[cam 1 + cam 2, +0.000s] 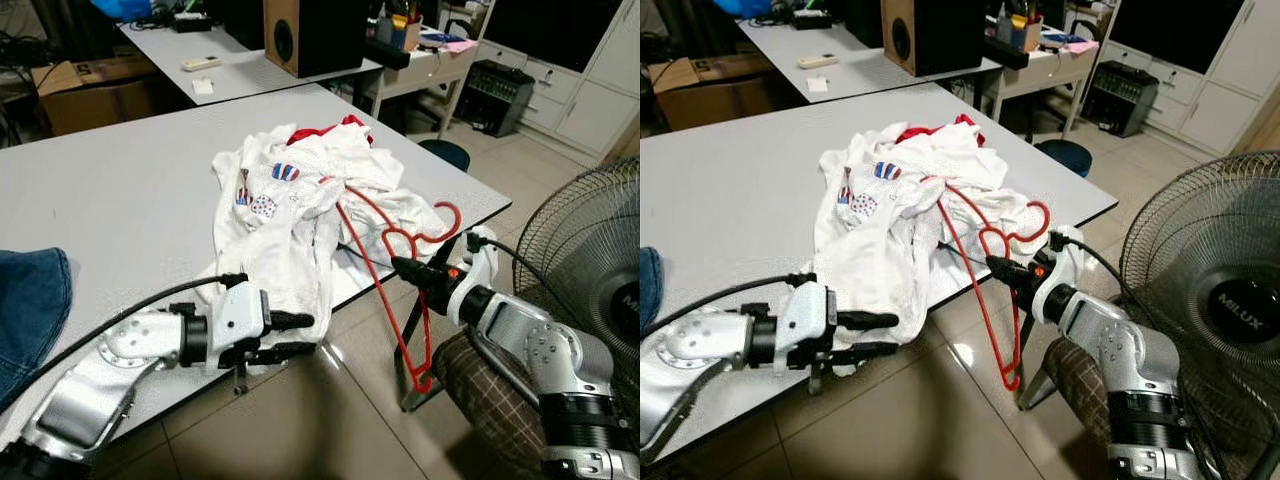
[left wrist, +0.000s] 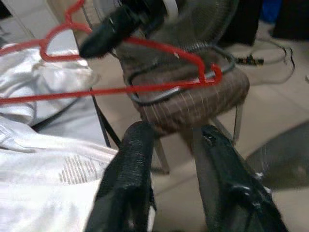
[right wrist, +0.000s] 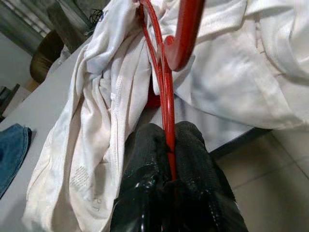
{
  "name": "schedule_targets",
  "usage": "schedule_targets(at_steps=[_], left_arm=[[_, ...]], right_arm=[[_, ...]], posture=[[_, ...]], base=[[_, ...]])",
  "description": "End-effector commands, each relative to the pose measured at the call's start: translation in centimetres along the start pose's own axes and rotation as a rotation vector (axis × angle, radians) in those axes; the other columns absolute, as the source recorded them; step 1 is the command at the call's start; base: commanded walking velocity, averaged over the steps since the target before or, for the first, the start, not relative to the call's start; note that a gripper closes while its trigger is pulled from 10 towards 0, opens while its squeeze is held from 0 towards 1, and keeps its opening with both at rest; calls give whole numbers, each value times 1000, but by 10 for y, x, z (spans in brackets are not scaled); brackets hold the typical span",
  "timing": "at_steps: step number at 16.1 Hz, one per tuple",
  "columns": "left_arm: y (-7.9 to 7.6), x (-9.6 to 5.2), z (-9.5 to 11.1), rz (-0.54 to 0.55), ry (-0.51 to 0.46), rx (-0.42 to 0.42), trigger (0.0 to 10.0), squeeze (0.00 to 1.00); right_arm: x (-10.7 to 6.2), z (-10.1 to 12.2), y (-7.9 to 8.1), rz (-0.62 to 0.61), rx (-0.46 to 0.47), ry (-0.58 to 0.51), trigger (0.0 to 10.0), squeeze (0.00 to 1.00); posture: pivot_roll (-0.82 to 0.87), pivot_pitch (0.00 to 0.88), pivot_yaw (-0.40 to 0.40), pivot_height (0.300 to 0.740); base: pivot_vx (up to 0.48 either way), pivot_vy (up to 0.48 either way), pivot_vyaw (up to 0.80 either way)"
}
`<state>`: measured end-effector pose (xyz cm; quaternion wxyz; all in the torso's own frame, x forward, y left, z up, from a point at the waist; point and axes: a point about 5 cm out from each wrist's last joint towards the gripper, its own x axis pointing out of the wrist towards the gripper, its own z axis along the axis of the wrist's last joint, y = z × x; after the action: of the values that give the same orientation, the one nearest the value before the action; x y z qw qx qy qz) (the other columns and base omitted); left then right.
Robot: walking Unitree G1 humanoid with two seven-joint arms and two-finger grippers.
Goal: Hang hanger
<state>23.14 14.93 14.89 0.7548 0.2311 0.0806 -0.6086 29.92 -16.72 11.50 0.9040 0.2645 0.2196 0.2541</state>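
A red wire hanger (image 1: 392, 280) is partly tucked into a white garment (image 1: 300, 205) heaped on the grey table (image 1: 110, 200), and its free end hangs down past the table's front edge. My right gripper (image 1: 398, 264) is shut on the hanger's wire just below the hook, and the pinched wire (image 3: 168, 121) runs between its fingers. My left gripper (image 1: 305, 335) is open at the table's front edge, beside the garment's hanging hem, with nothing between its fingers (image 2: 130, 174).
A standing fan (image 1: 590, 260) is at the right. A brown checked stool (image 1: 480, 390) is below my right arm. Blue denim (image 1: 30, 300) lies on the table's left. A speaker (image 1: 310, 35) stands on a second table behind.
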Motion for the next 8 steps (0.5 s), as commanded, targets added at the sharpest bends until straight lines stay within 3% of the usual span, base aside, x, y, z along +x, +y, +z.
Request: schedule_targets(at_steps=[1, 3, 4, 6, 7, 8], left_arm=[[-5, 5, -5, -48, 62, 30, 10000, 1000], [17, 10, -10, 146, 88, 75, 10000, 1000], [41, 11, -9, 331, 63, 71, 10000, 1000], [84, 5, 1, 640, -20, -15, 10000, 1000], [106, 3, 16, 756, -123, -49, 10000, 1000], [112, 5, 22, 763, -148, -57, 10000, 1000]], right_arm=[[-4, 10, 4, 22, -44, -44, 10000, 0], [-8, 14, 14, 96, -78, -66, 10000, 0], [-13, 17, 20, 147, -88, -87, 10000, 0], [-24, 17, 32, 250, -129, -112, 10000, 0], [-34, 14, 40, 325, -151, -121, 10000, 0], [-38, 13, 41, 341, -158, -125, 10000, 0]], posture=[[-125, 0, -36, 740], [-122, 0, -42, 740], [-120, 0, -46, 740], [-120, 0, -46, 740], [-131, 0, -40, 740], [-131, 0, -40, 740]], base=[[0, 0, 0], [0, 0, 0], [0, 0, 0], [0, 0, 0], [0, 0, 0], [0, 0, 0]])
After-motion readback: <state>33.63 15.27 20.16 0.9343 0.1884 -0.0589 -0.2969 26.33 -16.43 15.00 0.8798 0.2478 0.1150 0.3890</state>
